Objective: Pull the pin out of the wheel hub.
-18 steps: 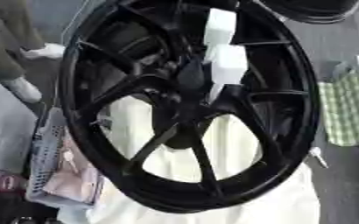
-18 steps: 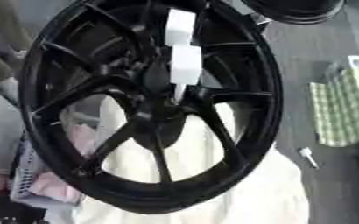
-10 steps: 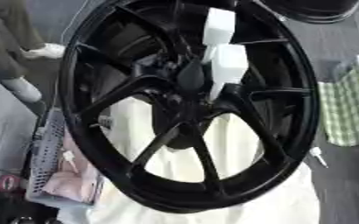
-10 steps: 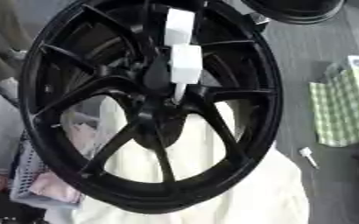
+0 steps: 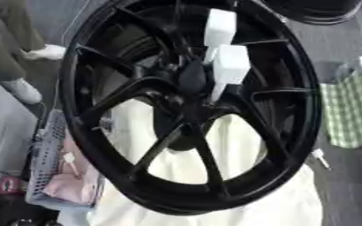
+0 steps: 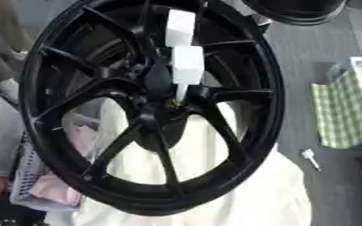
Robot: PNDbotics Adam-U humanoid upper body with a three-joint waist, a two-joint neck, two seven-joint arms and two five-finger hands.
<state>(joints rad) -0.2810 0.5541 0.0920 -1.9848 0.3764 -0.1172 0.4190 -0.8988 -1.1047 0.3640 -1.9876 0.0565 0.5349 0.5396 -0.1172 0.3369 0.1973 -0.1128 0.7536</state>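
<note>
A big black wheel hub [image 5: 130, 176] with several spokes fills both views and stands tilted on a cream cloth. Two white blocks [image 6: 186, 64], one above the other, reach down from the top toward the hub's centre. A thin white pin [image 6: 180, 93] runs from the lower block into the centre. A dark rounded shape [image 5: 192, 76], seemingly part of the hub, lies against the lower block's left side, black on black. My left hand shows in neither view.
The cream cloth [image 5: 254, 207] spreads beneath the wheel. A green checked bag [image 6: 346, 110] and a small white piece [image 6: 311, 158] lie on the grey floor at right. A grey basket [image 5: 49, 176] sits lower left, a second black rim [image 5: 315, 11] top right, and a person's legs stand at left.
</note>
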